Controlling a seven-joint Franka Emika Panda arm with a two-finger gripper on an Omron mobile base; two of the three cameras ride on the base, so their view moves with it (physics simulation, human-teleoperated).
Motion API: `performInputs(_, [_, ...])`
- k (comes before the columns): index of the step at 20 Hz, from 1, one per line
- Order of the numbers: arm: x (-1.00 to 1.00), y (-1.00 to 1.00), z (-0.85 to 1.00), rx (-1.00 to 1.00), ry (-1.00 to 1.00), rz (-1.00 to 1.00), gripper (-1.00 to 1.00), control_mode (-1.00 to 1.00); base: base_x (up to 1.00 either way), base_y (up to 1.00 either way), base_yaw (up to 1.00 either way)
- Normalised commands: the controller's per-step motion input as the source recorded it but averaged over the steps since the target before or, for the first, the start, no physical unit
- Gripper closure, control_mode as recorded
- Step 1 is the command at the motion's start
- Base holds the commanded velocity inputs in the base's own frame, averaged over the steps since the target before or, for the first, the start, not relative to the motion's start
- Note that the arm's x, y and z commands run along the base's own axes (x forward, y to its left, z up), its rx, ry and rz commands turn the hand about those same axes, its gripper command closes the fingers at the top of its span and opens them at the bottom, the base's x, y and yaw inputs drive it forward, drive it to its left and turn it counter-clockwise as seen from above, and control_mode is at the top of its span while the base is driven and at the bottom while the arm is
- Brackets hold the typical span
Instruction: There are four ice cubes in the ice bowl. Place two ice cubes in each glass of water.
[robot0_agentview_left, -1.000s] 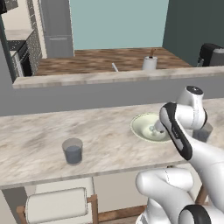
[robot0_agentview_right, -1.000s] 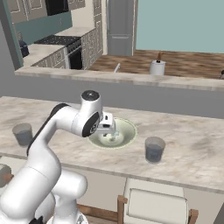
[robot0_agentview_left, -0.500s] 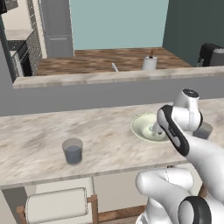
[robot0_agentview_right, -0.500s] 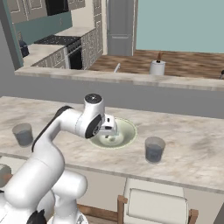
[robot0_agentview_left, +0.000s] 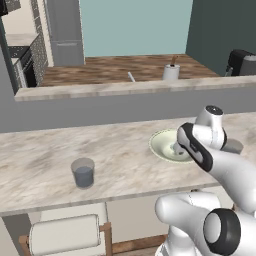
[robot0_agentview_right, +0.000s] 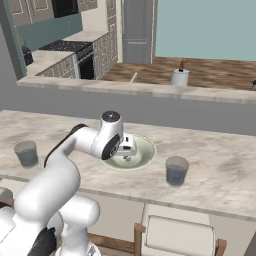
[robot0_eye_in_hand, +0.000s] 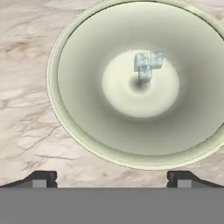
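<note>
tool (robot0_eye_in_hand: 112, 177): jaws wide apart, nothing between them; hangs above the ice bowl, pointing down at it
ice bowl (robot0_eye_in_hand: 87, 118): on the marble table (robot0_agentview_left: 45, 160), about mid-table in the right base view; the tool's tips sit over its near rim in the hand view
ice cubes (robot0_eye_in_hand: 146, 65): small cluster touching each other at the bowl's centre, slightly off to one side of the tool's axis; three clearly visible, can't tell a fourth
left glass of water (robot0_agentview_left: 83, 173): upright on the table, well apart from the bowl, near the front edge
right glass of water (robot0_agentview_right: 176, 171): upright, near the bowl on its other side
white mug (robot0_agentview_right: 179, 76): behind the back ledge, stick in it
arm (robot0_agentview_right: 75, 155): bent over the table, wrist above the bowl
</note>
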Motion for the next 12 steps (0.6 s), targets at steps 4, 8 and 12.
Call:
performInputs(4, [0.27,-0.03,-0.16,0.0,0.0,0.0,-1.0,-1.0,0.0,0.0,0.0])
performInputs(8, [0.28,0.0,-0.16,0.0,0.0,0.0,-1.0,-1.0,0.0,0.0,0.0])
performInputs(12, [0.23,-0.04,-0.19,0.0,0.0,0.0,-1.0,-1.0,0.0,0.0,0.0])
